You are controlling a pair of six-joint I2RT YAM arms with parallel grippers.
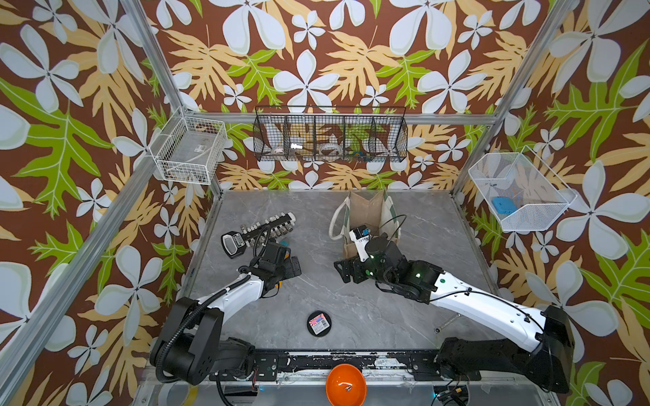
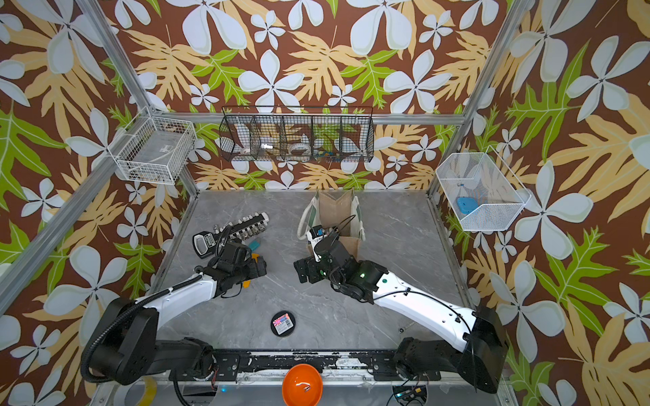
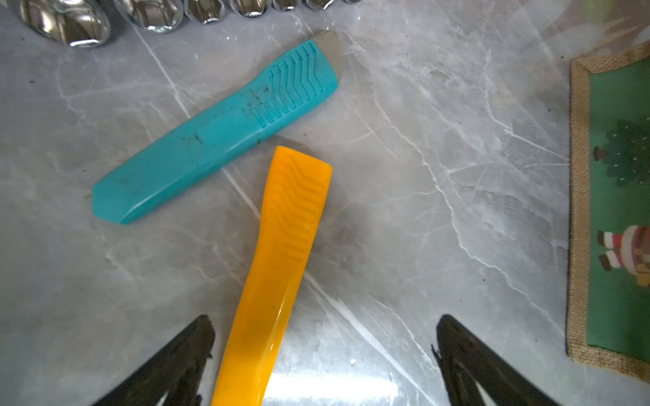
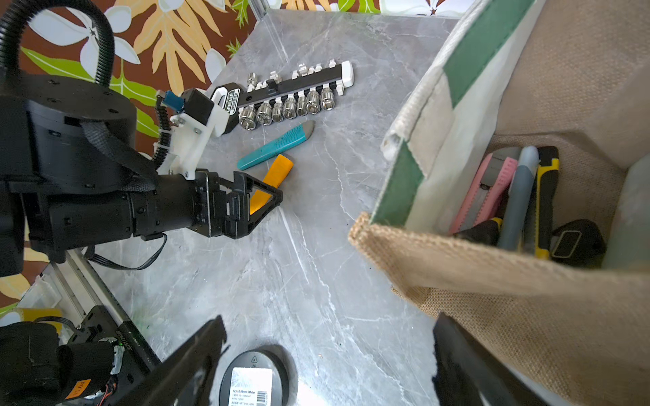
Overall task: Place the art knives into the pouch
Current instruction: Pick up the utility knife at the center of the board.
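While the left hand (image 3: 325,323) is hovering low over the table (image 3: 457,175) with its fingers spread wide and gripping nothing, the orange art knife (image 3: 281,246) is lying flat beneath it. In the left wrist view, one end of the knife is running in between the two black fingertips. A teal art knife (image 3: 211,140) is lying just beside the orange one, their ends nearly meeting, and a rail of chrome sockets (image 4: 292,88) is sitting just beyond it. Neither knife is being touched, as far as the views are showing.

The pouch (image 4: 492,274) is standing upright and open-mouthed toward the rear of the table, well apart from both knives. It is already holding a pink cutter (image 4: 482,197), a grey-handled one (image 4: 517,204) and a yellow-and-black one (image 4: 545,204). The right hand (image 4: 330,321) is waiting released beside the pouch's near wall, grasping nothing; whether one finger is brushing the burlap I cannot tell. A round black labelled case (image 1: 319,323) is resting alone near the front edge.

Judging from this, the work on the orange knife is only beginning. The approach is looking nearly complete, while the closing of the fingers, the lift, the carry across and the drop through the pouch's mouth are all remaining.
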